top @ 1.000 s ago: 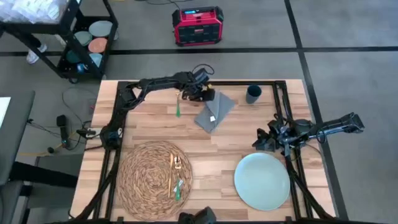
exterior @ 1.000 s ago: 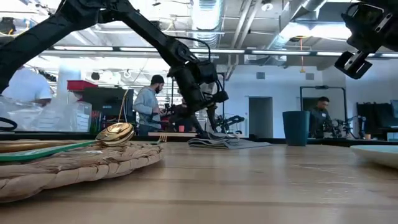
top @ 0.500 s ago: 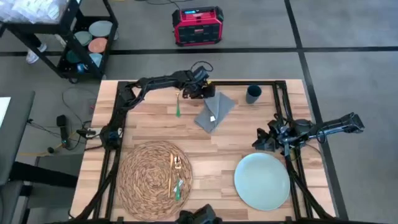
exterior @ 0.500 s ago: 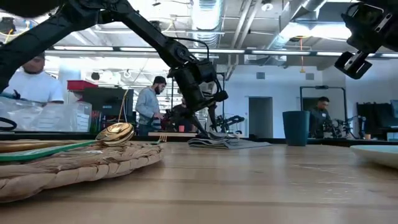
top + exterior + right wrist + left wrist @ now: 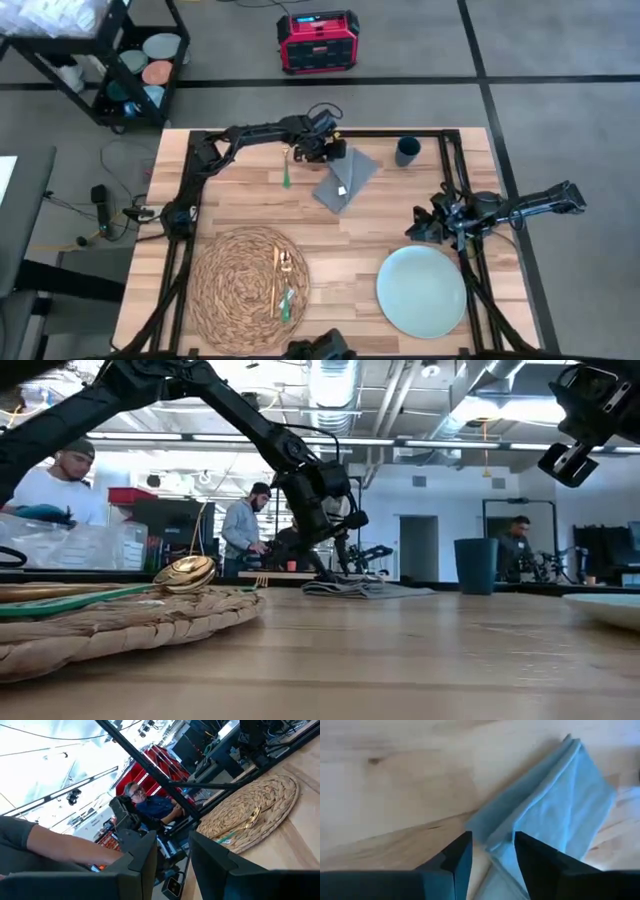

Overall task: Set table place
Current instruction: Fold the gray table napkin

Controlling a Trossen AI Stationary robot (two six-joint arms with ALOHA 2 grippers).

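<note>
The grey napkin (image 5: 348, 180) lies folded flat on the table's far middle. My left gripper (image 5: 328, 153) hangs open just over its far-left corner, and the folded edge (image 5: 492, 832) shows between its fingers; whether they touch it, I cannot tell. A green-handled fork (image 5: 286, 172) lies left of the napkin, and the dark cup (image 5: 407, 151) stands to its right. Gold and green-handled cutlery (image 5: 280, 278) lies on the woven placemat (image 5: 230, 295) at the near left. The pale plate (image 5: 421, 291) sits at the near right. My right gripper (image 5: 415, 228) waits open above the plate's far side, raised high.
Black rails (image 5: 188, 200) run along the table's left, far and right sides. On the floor beyond the far edge stand a red box (image 5: 318, 40) and a black cart (image 5: 130, 60). People (image 5: 240, 530) are in the room behind the table.
</note>
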